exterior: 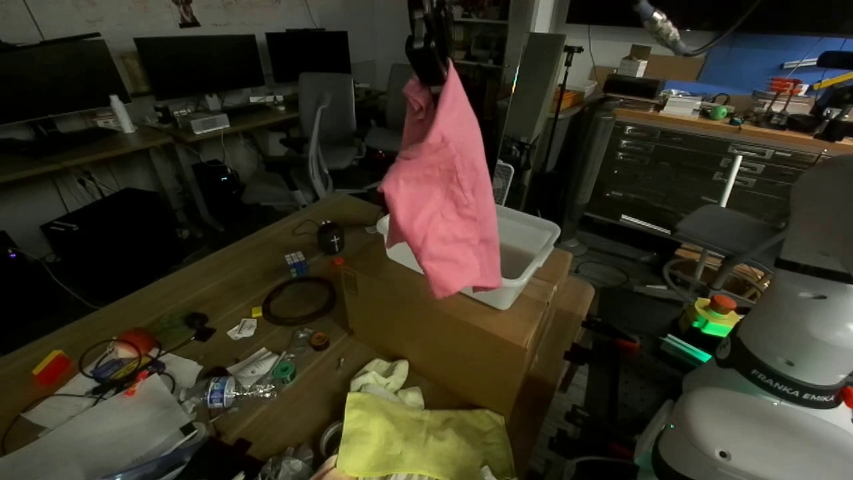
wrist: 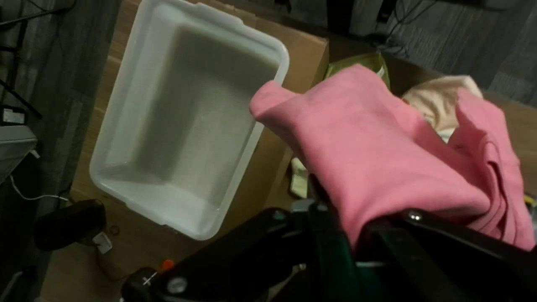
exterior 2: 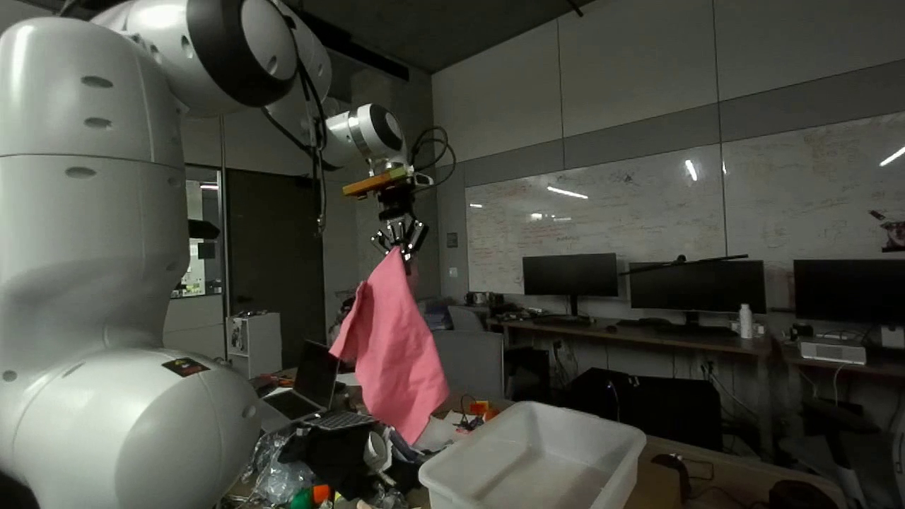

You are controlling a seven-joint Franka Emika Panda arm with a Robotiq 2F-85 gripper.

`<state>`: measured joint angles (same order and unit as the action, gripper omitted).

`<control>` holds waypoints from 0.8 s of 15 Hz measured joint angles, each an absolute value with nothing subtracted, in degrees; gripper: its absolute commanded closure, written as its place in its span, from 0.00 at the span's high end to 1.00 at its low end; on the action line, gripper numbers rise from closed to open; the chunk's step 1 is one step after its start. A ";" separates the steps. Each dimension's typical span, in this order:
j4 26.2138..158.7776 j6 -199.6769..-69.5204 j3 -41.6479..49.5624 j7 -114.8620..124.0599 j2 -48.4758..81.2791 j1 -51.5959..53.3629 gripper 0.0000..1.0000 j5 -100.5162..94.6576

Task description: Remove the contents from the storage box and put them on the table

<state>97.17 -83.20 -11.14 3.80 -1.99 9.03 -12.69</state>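
My gripper [exterior: 436, 77] is shut on a pink cloth [exterior: 443, 193] and holds it up by one gathered part, so that it hangs down. In an exterior view the gripper [exterior 2: 400, 253] and the cloth [exterior 2: 396, 346] are high above the table's clutter. The wrist view shows the cloth [wrist: 377, 147] bunched between the fingers [wrist: 344, 235]. The white storage box [wrist: 197, 84] is beside the cloth there, its floor bare. The box also shows in both exterior views [exterior: 550, 243] [exterior 2: 523, 474]. A yellow cloth [exterior: 426, 433] and a cream cloth [exterior: 386, 377] lie on the wooden table [exterior: 313, 373].
The storage box stands on a cardboard box [exterior: 426, 333] on the table. A water bottle [exterior: 230, 392], a black cable ring [exterior: 300, 301], a Rubik's cube [exterior: 296, 263], papers [exterior: 120, 427] and a black round object [exterior: 330, 238] lie around. A laptop [exterior 2: 304, 389] is farther along.
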 measured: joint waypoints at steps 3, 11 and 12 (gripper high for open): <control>92.49 -78.46 -12.39 2.40 3.64 10.91 0.01 -13.45; 87.75 -89.64 -11.09 4.81 8.67 11.25 0.29 -12.18; 87.87 -91.81 -10.78 4.79 8.69 11.16 0.31 -12.08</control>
